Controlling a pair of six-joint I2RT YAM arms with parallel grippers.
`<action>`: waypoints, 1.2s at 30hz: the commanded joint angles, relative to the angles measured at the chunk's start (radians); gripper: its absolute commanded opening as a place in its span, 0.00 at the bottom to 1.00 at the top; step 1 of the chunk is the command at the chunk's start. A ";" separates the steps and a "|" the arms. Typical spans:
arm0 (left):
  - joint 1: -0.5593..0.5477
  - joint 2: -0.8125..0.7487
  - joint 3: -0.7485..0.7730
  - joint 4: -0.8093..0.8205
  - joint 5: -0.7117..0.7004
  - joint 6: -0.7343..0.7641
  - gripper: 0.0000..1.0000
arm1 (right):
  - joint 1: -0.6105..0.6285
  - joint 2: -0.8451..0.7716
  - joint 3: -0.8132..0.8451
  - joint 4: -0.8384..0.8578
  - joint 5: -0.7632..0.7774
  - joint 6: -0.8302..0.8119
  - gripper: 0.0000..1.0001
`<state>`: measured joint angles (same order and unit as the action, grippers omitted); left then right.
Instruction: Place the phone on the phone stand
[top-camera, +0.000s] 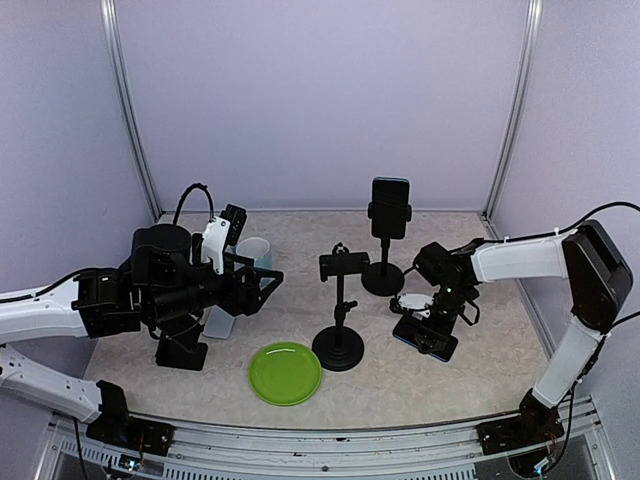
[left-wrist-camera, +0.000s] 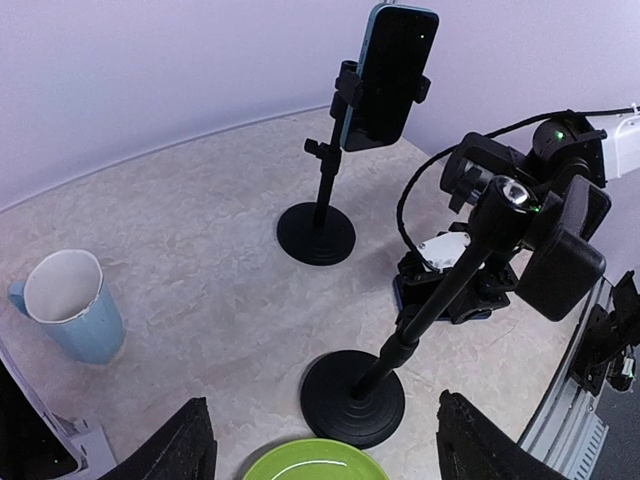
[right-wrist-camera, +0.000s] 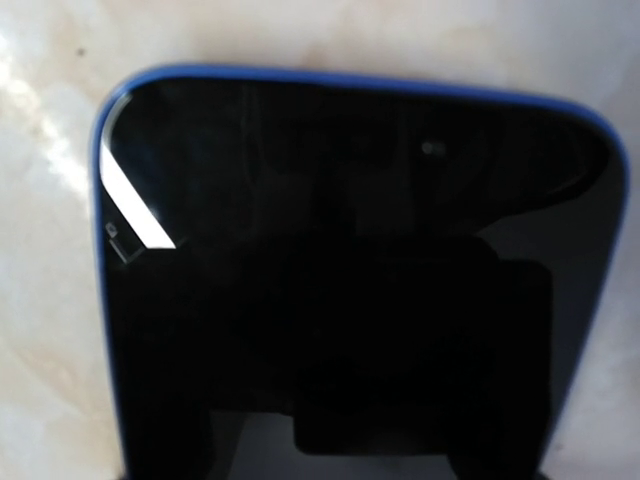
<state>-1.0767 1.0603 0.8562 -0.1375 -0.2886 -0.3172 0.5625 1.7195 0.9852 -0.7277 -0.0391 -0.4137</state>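
- Pickup stage, by my reading: the right gripper (top-camera: 424, 308) sits low over the black phone with a blue rim (top-camera: 430, 342). The phone lies flat, dark face up, on the pale marble-patterned tabletop (top-camera: 300, 235) at the right.
- Its jaws are wide, not yet pinched on the phone; the wrist view is filled with dark glass and shows no fingers.
- The left gripper (top-camera: 262, 289) hangs wide and empty near the light blue mug (top-camera: 256, 250).
- The target, I'd judge, is the nearer black round-based stand (top-camera: 340, 300), whose clamp is bare. The farther black stand (top-camera: 384, 262) already carries a dark phone (top-camera: 390, 207).
- Next move, to my eye: close on the phone's long edges, lift, tip it upright and seat it in that clamp.
- No brand, label or writing is legible anywhere.
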 joint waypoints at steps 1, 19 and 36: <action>0.003 0.002 -0.012 0.019 -0.003 -0.007 0.74 | -0.003 0.106 -0.068 -0.054 -0.021 -0.004 0.74; -0.003 0.008 0.154 -0.107 -0.069 0.082 0.73 | -0.110 -0.387 -0.014 -0.119 -0.189 -0.093 0.55; -0.281 0.326 0.426 0.295 -0.141 0.166 0.69 | -0.115 -0.652 0.390 -0.077 -0.563 -0.103 0.53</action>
<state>-1.3239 1.3006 1.2293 -0.0071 -0.3462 -0.1562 0.4530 1.0763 1.3346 -0.9279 -0.4831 -0.5568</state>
